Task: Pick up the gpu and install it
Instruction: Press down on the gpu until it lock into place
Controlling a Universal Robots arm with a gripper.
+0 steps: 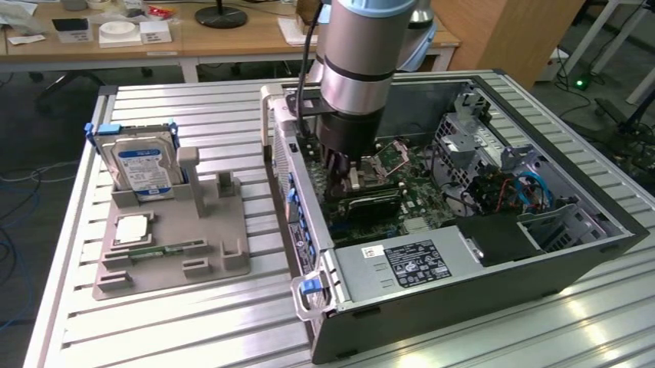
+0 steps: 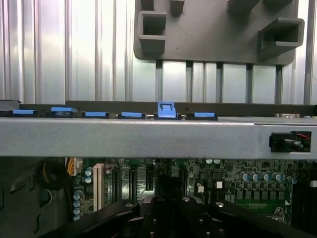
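- Right now your claw (image 1: 346,165) is down inside the open case (image 1: 573,253), closed as far as it goes, just above the board (image 1: 409,192).
- A green card, seemingly the gpu (image 1: 360,178), stands on edge under the fingers; you cannot tell whether they pinch it or merely sit over it.
- A dark card stands just beside the claw, toward the power supply (image 1: 409,264).
- In the wrist view the claw (image 2: 168,218) hangs over the slots (image 2: 132,181), with the case wall (image 2: 148,139) and its blue clips (image 2: 167,110) just beyond.
- Risk: if the card edge is off the slot, pushing down could bend the card or strain the board.
- Risk: the bracket end could catch on the case wall and tip the card.
- Risk: the claw sits close to neighbouring parts, so sideways drift could knock them.
- Your arm (image 1: 358,54) comes down almost vertically, wrist straight over the case, near the wall facing the tray (image 1: 164,264).
- The tray holds a hard drive (image 1: 141,170) upright and a memory stick (image 1: 169,251) standing on its long edge, well apart from the claw.
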